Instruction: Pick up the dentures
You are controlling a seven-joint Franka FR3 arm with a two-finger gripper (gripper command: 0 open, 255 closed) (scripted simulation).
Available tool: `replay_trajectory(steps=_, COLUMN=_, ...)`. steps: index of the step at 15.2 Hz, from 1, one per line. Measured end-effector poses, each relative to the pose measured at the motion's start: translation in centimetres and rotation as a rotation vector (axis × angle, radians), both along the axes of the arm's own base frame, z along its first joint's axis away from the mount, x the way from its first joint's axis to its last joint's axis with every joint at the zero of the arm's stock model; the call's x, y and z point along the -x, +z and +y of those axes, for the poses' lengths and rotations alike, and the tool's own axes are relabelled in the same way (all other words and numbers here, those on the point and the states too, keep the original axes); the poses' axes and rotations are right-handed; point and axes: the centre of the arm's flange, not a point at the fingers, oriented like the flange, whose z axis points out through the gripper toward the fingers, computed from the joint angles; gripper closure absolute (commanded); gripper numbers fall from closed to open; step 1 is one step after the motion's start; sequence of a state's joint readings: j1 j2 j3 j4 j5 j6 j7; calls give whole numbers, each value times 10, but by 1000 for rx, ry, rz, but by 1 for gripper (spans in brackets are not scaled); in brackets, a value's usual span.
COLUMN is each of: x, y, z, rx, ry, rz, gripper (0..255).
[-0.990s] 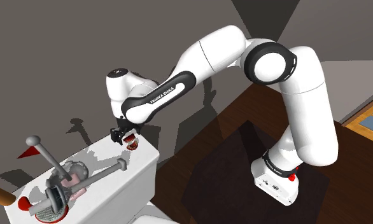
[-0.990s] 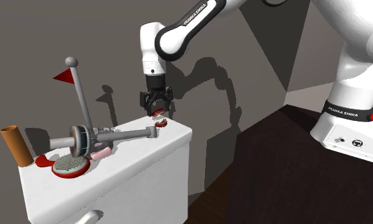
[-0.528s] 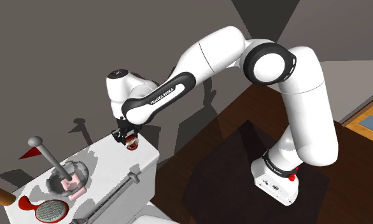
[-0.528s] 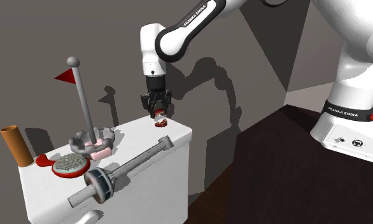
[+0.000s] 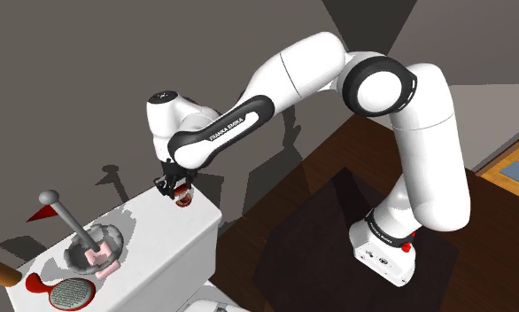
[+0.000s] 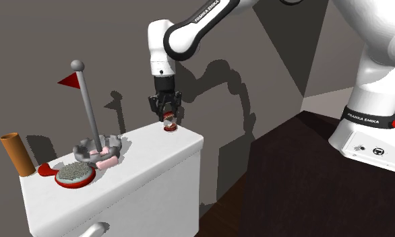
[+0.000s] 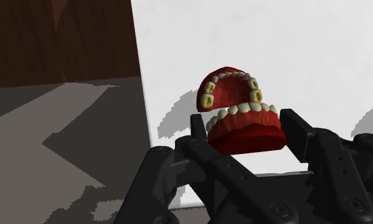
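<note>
Gripper clamped on red dentures, gum sides hidden behind its fingers

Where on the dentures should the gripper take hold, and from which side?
Grip the dentures by the lower red gum, across its two outer flanks, coming down from above. They gape open with the upper plate tilted up, so the lower arch likely offers the steadier opposing sides; the gripper clasps them there.

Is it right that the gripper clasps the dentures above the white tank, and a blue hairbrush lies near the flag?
No, the hairbrush is red, not blue; the second exterior view shows it. The gripper clasps the dentures above the white tank, and a red hairbrush lies near the flag.
</note>
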State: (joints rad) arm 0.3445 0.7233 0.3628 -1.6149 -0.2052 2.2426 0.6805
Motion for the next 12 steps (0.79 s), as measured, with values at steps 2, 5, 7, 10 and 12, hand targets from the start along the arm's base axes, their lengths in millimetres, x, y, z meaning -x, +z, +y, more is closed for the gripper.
replay_trajectory(steps=2, x=0, y=11, z=1, rx=0, ry=0, rz=0, gripper=255)
replay_trajectory(steps=5, x=0, y=27, z=-1, rx=0, ry=0, rz=0, gripper=255)
replay_trajectory(steps=7, x=0, y=37, z=0, rx=0, ry=0, rz=0, gripper=255)
replay_trajectory(steps=10, x=0, y=53, z=1, rx=0, ry=0, rz=0, gripper=255)
replay_trajectory(steps=12, x=0, y=61, z=0, rx=0, ry=0, rz=0, gripper=255)
